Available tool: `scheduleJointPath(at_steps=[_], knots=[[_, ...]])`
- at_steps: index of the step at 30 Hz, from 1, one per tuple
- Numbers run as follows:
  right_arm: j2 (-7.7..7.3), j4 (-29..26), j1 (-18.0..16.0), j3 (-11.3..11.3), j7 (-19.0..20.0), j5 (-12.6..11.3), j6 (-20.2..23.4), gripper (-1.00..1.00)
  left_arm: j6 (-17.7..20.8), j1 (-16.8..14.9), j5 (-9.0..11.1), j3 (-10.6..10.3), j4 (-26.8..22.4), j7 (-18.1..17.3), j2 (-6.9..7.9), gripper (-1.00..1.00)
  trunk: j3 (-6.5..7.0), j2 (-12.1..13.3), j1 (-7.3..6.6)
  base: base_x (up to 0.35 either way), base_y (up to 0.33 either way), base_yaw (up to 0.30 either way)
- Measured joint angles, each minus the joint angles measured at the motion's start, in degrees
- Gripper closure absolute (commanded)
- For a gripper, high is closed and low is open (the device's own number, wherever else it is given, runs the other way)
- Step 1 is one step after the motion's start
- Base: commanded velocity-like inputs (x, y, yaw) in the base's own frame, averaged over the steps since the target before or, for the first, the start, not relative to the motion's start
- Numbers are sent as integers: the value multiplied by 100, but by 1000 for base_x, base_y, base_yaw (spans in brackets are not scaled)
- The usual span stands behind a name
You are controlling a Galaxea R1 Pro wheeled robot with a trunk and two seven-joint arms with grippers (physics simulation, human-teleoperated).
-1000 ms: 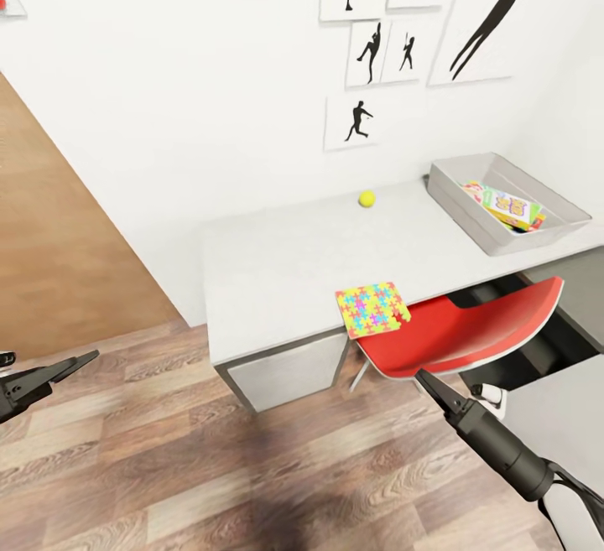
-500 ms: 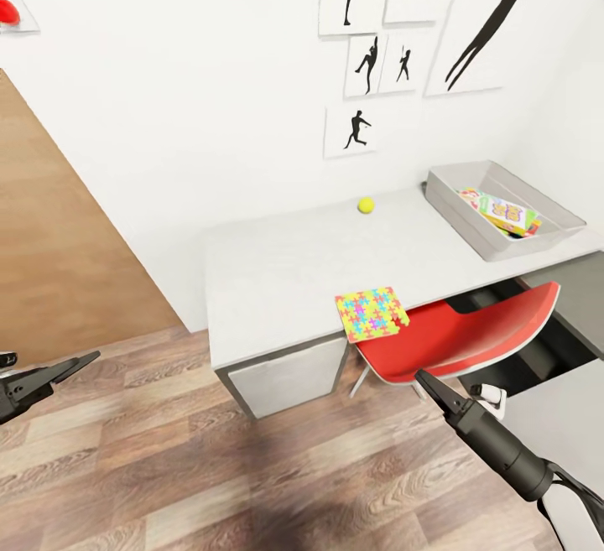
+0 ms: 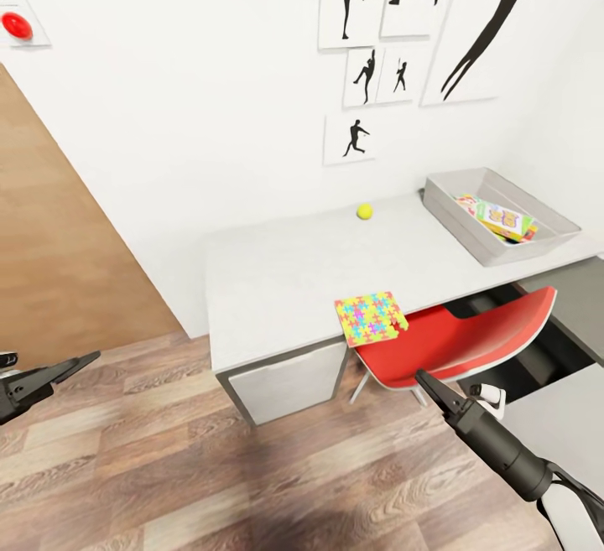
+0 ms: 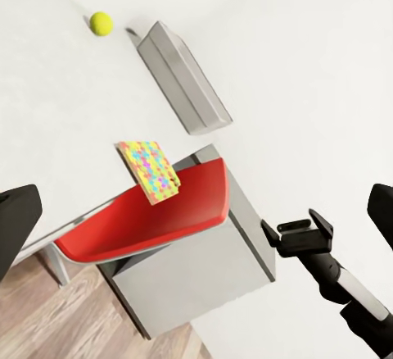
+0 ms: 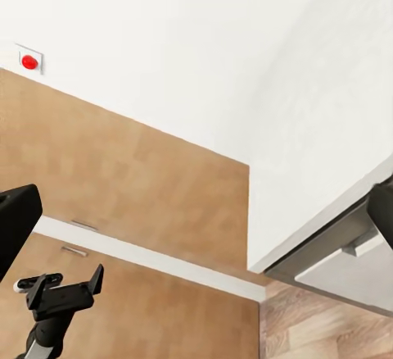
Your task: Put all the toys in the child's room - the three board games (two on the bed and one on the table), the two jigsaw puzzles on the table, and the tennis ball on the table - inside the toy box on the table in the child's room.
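A white table (image 3: 277,274) stands against the wall ahead. On it, a yellow tennis ball (image 3: 364,211) lies near the wall, and a multicoloured jigsaw puzzle (image 3: 371,318) overhangs the front edge. The grey toy box (image 3: 453,209) sits at the table's right end with colourful game boxes (image 3: 501,220) inside. My left gripper (image 3: 86,359) hangs low at the left over the floor, far from the table. My right gripper (image 3: 422,378) hovers just in front of the chair. Both are open and hold nothing. The left wrist view shows the ball (image 4: 101,22), puzzle (image 4: 149,170) and toy box (image 4: 184,80).
A red chair (image 3: 457,341) is tucked under the table right of the puzzle, next to a grey drawer unit (image 3: 285,383). A wooden door (image 3: 59,249) fills the left side. A wood floor (image 3: 252,475) lies between me and the table. Silhouette posters (image 3: 419,23) hang above.
The whole picture has shifted: the camera has moved, so more of the wall shows and the toy box sits further in. The toys have not moved. Both grippers keep their pose.
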Motion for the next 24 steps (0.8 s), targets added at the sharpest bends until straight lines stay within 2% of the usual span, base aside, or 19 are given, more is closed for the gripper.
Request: scheduleJointPath(at_steps=[15, 24], knots=[[11, 0, 0, 17, -7, 0, -11, -100, -6, 0, -8, -1, 0, 0, -10, -100, 140, 0, 0, 0, 0, 0], [-2, 0, 0, 27, -3, 4, -273, -100, -2, 0, -9, -2, 0, 0, -13, -100, 224, 0, 0, 0, 0, 0]])
